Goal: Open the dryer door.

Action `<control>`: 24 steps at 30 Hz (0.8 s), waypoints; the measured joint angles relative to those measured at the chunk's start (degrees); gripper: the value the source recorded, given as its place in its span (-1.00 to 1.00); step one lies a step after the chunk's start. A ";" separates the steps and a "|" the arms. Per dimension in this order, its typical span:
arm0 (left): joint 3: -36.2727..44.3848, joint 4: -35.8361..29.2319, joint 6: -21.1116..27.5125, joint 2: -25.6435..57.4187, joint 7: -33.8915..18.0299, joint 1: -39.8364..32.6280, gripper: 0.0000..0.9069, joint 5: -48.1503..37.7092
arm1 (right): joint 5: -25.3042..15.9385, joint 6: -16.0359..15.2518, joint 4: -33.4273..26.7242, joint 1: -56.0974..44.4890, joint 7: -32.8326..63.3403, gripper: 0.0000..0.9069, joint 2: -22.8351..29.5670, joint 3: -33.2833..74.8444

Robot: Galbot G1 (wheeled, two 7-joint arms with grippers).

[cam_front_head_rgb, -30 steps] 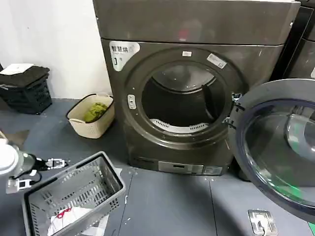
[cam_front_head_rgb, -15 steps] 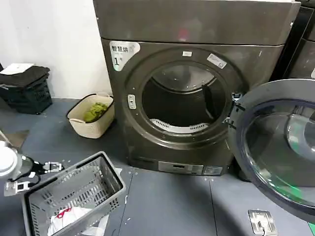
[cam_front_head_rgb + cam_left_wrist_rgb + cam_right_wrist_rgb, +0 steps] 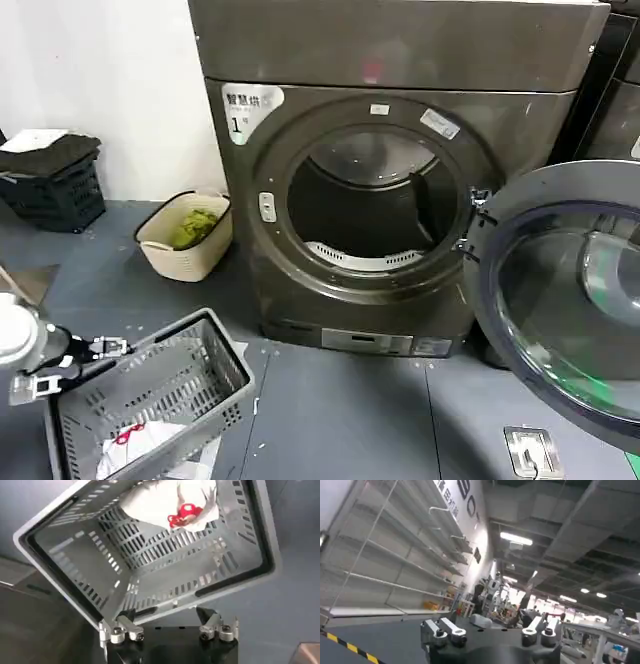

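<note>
Left claw [image 3: 68, 367] lowered; dryer door [image 3: 560, 300] cropped.

A grey slatted basket [image 3: 150, 390] holding white cloth [image 3: 130, 445] sits near a beige bin [image 3: 185, 235] of green laundry.

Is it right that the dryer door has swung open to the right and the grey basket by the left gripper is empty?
Not quite. The head view shows the dryer door open to the right, and the left gripper by the grey basket, but the basket holds a white cloth.
</note>
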 joint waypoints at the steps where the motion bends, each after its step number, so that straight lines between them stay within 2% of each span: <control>1: 0.30 0.11 0.01 0.26 -0.89 0.09 1.00 -0.08 | 0.00 0.00 0.05 0.05 -0.01 1.00 0.00 -0.07; 9: 2.26 -0.46 0.00 2.05 -2.77 0.66 1.00 -2.03 | -0.02 0.07 0.08 0.10 0.00 1.00 0.20 -0.32; 24: 2.60 -0.75 0.01 2.14 -2.67 0.73 1.00 -2.91 | -0.09 0.00 0.30 -0.07 -0.05 1.00 0.43 -0.29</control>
